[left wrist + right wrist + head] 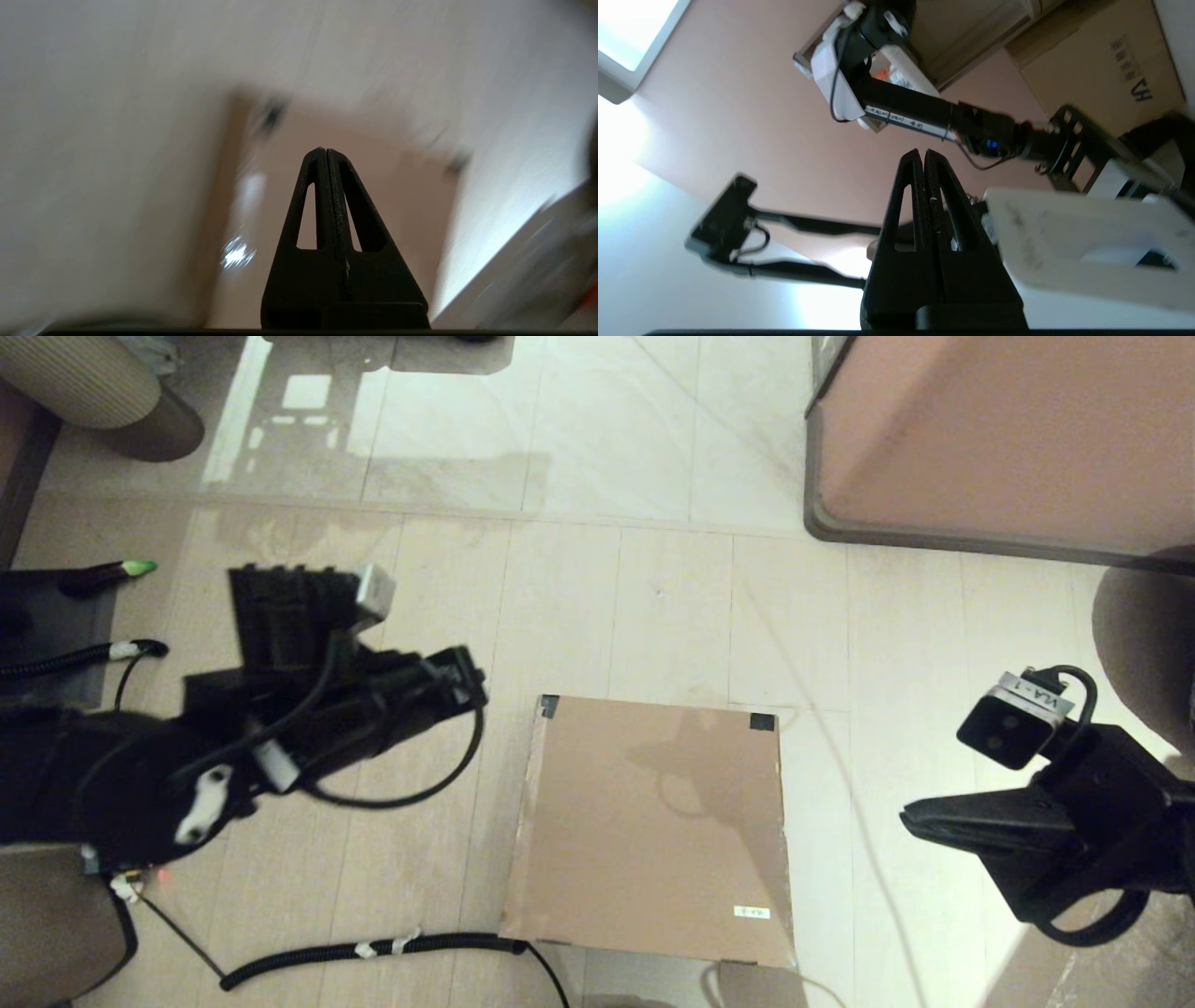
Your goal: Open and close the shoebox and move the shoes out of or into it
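The shoebox (653,821) lies on the tiled floor in the middle of the head view, its brown lid down flat, with dark tape patches on the two far corners and a small white label near the front right. The shoes are out of view. My left gripper (462,683) hovers to the box's left, pointing toward its far left corner, fingers shut on nothing. In the left wrist view the shut left gripper (325,150) sits in front of the blurred shoebox (397,196). My right gripper (907,819) hangs to the right of the box, shut and empty (923,151).
A large pinkish-brown block with a dark rim (1008,439) stands at the back right. A black corrugated cable (373,948) runs along the floor by the box's front left corner. A ribbed round seat (93,387) is at the back left.
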Available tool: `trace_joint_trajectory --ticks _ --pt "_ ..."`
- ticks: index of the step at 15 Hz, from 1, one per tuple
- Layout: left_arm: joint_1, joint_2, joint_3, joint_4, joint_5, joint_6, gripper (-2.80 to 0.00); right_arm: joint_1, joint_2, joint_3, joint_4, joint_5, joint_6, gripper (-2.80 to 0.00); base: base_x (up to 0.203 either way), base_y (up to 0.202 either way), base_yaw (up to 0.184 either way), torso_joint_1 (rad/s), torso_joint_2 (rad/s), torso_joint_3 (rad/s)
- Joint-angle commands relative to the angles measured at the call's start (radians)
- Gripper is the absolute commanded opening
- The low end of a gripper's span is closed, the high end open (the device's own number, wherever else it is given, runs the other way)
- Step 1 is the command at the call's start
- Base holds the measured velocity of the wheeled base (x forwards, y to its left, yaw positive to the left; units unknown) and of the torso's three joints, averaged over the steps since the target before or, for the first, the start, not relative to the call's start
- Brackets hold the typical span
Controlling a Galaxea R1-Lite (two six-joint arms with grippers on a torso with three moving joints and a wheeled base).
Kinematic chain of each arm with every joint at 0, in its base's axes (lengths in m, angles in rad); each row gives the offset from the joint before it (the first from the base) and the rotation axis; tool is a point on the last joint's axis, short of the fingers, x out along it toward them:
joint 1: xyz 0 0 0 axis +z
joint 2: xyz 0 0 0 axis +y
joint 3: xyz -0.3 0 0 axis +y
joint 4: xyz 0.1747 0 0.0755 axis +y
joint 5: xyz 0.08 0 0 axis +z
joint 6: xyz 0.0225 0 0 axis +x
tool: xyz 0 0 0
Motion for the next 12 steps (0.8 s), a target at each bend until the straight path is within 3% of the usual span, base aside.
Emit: trace_joint_trajectory --ticks 1,4,5,7,10,12 --pt "0.07 -0.294 0.318 -0.013 -0.038 0.089 -2.8 -0.006 -0.118 0.08 -0.009 0.007 0.01 -2.8 0.0 0.0 0.0 0.0 0.0 0.0" --pt "0.184 -0.566 0.721 -0.03 -0.152 0.221 -2.8 -0.038 -0.163 0.123 -0.009 0.005 0.01 -2.8 0.0 0.0 0.0 0.0 0.0 0.0" --pt "0.202 -0.659 0.8 -0.016 -0.183 0.259 -2.8 -0.061 -0.16 0.123 -0.009 0.005 0.01 -2.8 0.0 0.0 0.0 0.0 0.0 0.0" --pt "0.225 -0.878 0.857 0.149 -0.207 0.321 -2.8 -0.137 -0.151 0.133 -0.009 0.005 0.01 -2.8 0.0 0.0 0.0 0.0 0.0 0.0" --pt "0.23 -1.185 0.866 0.41 -0.151 0.342 -2.8 -0.232 -0.141 0.14 -0.009 0.005 0.01 -2.8 0.0 0.0 0.0 0.0 0.0 0.0" --pt "0.207 -1.333 0.871 0.471 -0.132 0.353 -2.8 -0.233 -0.139 0.126 -0.009 0.005 0.01 -2.8 0.0 0.0 0.0 0.0 0.0 0.0"
